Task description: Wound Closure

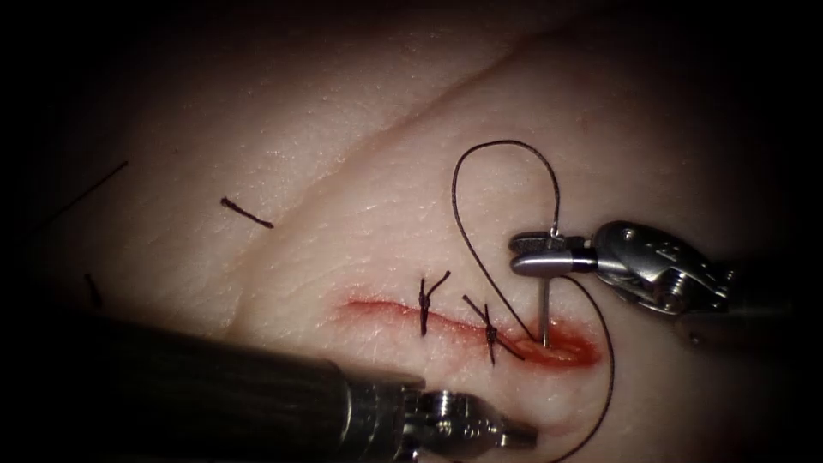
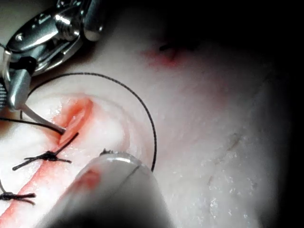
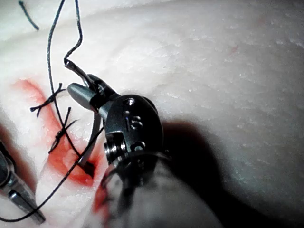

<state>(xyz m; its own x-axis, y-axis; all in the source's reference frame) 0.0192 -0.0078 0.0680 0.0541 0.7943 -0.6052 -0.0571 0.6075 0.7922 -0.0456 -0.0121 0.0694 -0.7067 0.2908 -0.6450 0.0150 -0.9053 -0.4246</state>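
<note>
Needle (image 1: 544,309) stands upright below the right tool (image 1: 542,255), whose jaws clamp it near its thread (image 1: 480,249) end; its tip sits in the cut (image 1: 514,339). Left tool (image 1: 506,433) holds nothing, jaws together, just below the cut.

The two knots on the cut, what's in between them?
In the endoscope view, between the left knot and the right knot lies a short bare stretch of the cut with red fluid along it.
</note>
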